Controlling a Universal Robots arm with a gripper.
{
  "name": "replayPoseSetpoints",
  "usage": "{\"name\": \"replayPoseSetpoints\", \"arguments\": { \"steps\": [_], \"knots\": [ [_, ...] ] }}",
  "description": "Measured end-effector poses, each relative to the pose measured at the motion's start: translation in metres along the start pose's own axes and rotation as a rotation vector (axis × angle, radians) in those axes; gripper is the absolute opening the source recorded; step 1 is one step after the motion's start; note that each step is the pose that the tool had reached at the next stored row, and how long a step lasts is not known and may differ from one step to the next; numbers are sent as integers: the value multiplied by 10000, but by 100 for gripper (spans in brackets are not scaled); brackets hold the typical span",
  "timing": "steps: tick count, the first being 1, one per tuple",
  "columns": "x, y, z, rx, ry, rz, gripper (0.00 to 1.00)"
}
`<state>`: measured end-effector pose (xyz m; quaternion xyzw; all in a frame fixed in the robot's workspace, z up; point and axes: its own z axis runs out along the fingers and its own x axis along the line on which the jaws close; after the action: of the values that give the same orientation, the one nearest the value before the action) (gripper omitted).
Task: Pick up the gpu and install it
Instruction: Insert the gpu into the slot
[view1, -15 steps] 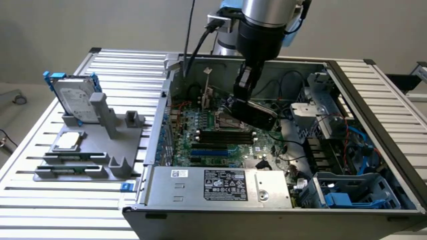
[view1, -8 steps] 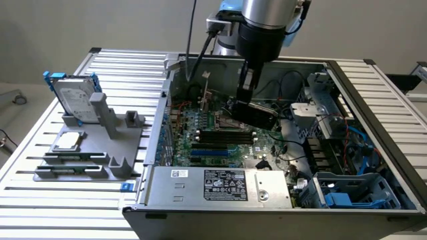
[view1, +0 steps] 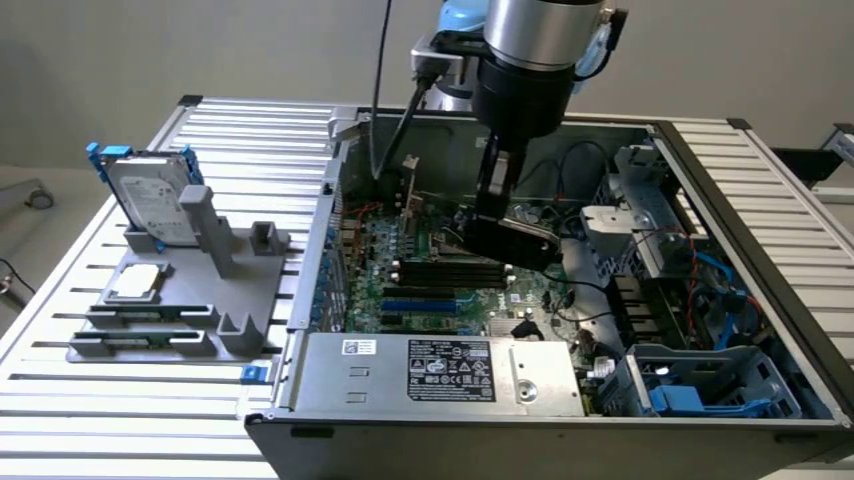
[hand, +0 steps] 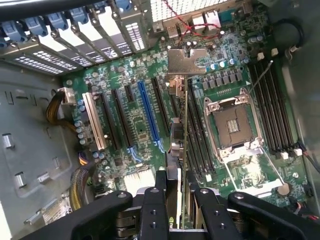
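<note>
Gripper pinched the gpu on edge, upright, hanging just over the motherboard between blue expansion slot and CPU socket. Judged: seating wants the card plumb, its edge parallel to the slot, silver bracket squared to the rear openings.

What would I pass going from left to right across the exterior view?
Silver hard drive → blue slots on the motherboard → the gpu, gripped by the tool → blue plastic bracket in the case's corner.
</note>
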<state>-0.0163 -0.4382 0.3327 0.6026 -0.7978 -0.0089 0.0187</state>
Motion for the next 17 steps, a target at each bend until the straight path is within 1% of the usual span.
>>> {"name": "replayPoseSetpoints", "arguments": {
  "steps": [8, 12, 14, 17],
  "knots": [
    [104, -31, 42, 8, 12, -511, 26],
    [108, -30, 42, 12, 30, -552, 26],
    [118, 7, 44, 13, 33, -583, 26],
    [122, 23, 54, 21, 44, -957, 26]
  ]
}}
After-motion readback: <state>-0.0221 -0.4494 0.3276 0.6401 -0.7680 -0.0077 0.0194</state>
